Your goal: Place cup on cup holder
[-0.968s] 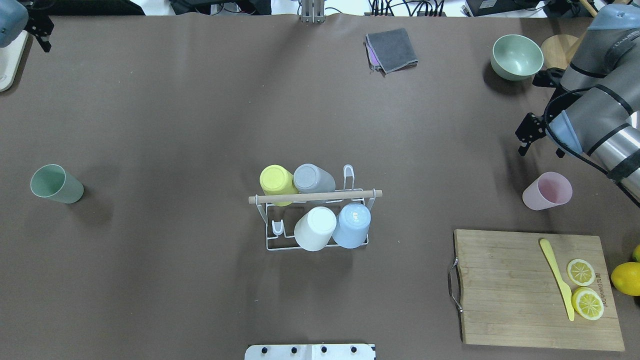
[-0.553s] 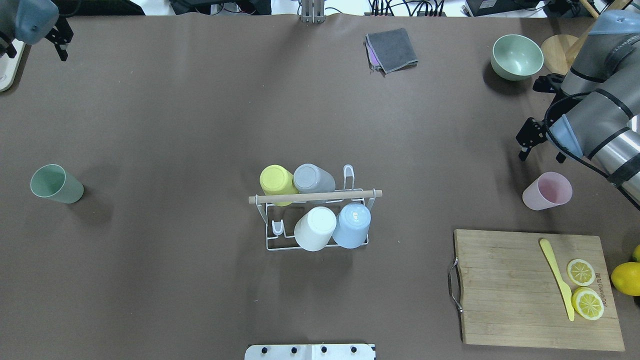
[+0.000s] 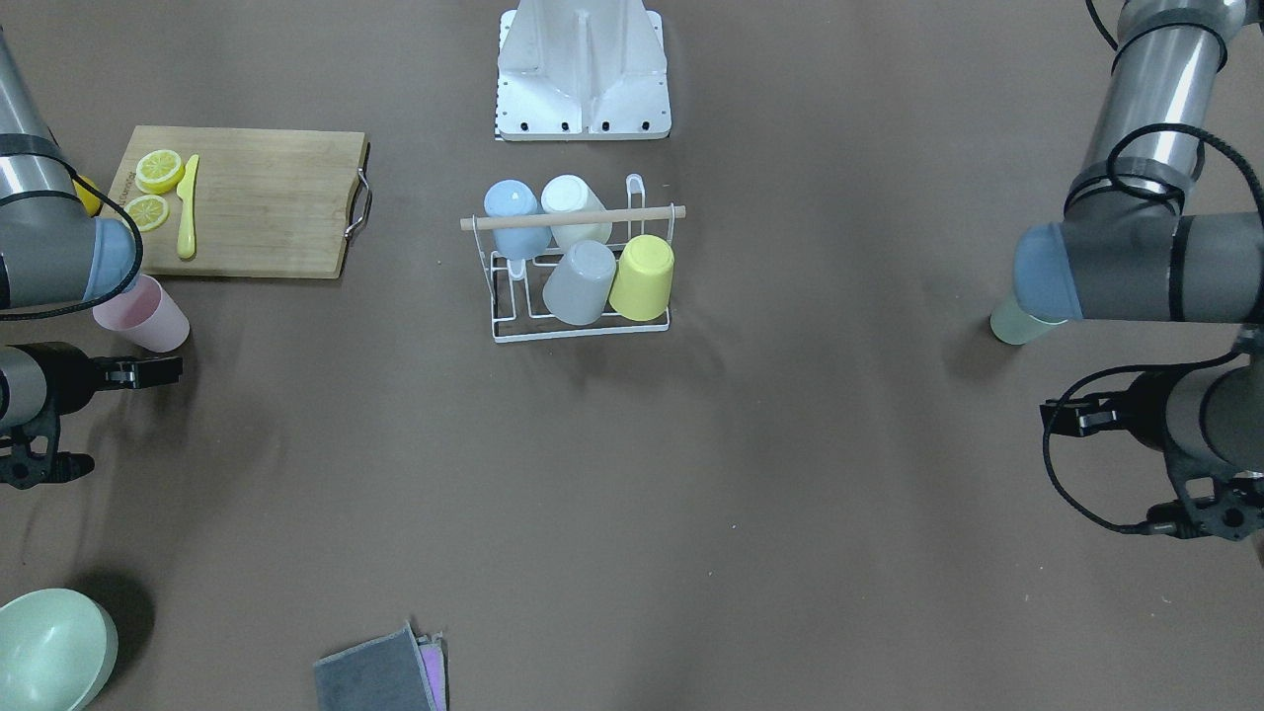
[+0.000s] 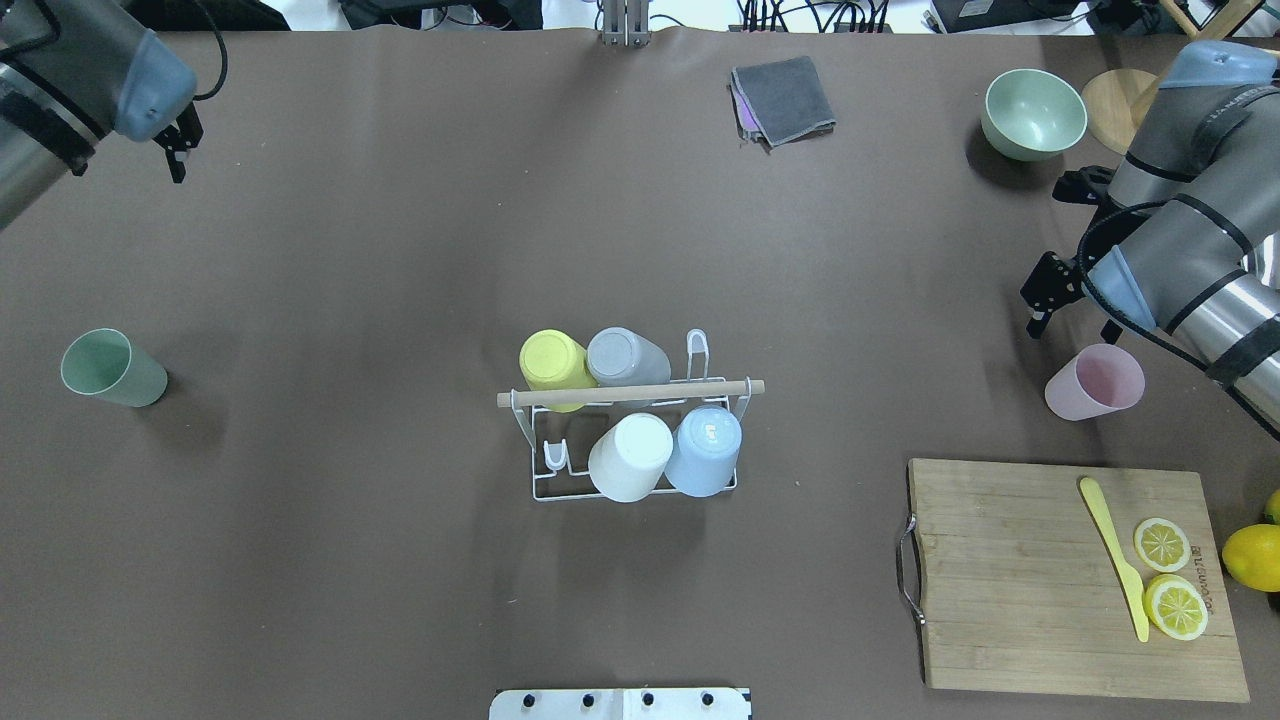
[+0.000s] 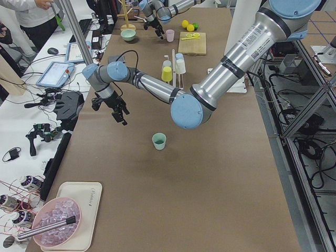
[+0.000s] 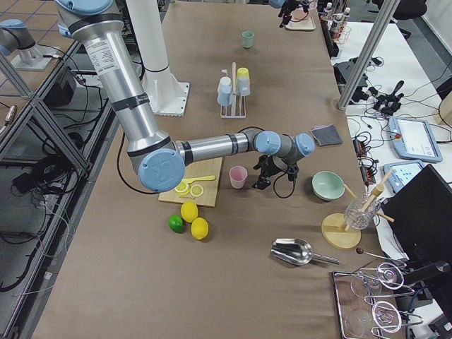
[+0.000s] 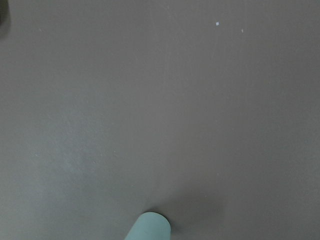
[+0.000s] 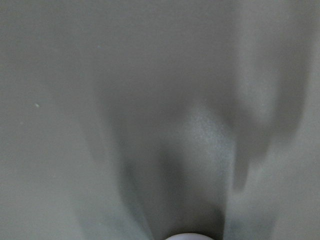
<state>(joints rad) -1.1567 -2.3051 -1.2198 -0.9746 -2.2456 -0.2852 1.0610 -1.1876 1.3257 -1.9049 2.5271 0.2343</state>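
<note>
The cup holder (image 4: 628, 393) stands mid-table with four cups upturned on it. Two prongs are bare: the far-right prong (image 4: 697, 348) and one at its near left. The pink cup (image 4: 1095, 382) stands upright at the right, and the green cup (image 4: 112, 368) well off at the left. The right gripper (image 4: 1070, 322), spread and empty, hovers just beyond the pink cup's far side, so grasping it looks like the step in hand. It should straddle one wall, close gently, then invert the cup onto a bare prong, clear of the wooden rod (image 4: 725, 386). The left gripper (image 4: 180, 148), also spread and empty, hangs far left. The front-facing view hides most of the green cup behind the left arm, while the overhead view shows it whole.
</note>
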